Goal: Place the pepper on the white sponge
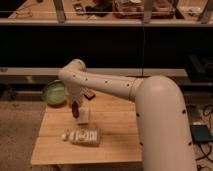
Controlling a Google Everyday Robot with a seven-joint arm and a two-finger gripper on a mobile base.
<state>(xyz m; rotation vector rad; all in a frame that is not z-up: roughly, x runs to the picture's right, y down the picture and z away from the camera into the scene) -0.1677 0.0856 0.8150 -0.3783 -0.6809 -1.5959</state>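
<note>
— Where's the pincer [75, 105]?
— Left of centre, gripping the pepper [75, 111] at the left edge of the white sponge [84, 116] on the desk [117, 131].
— Below that?
— A bottle on its side.

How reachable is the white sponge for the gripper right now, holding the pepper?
Probably yes, it looks within reach. The gripper, holding the pepper, hangs close beside the white sponge, with nothing between them. The bottle lies nearer the camera, out of the way.
</note>
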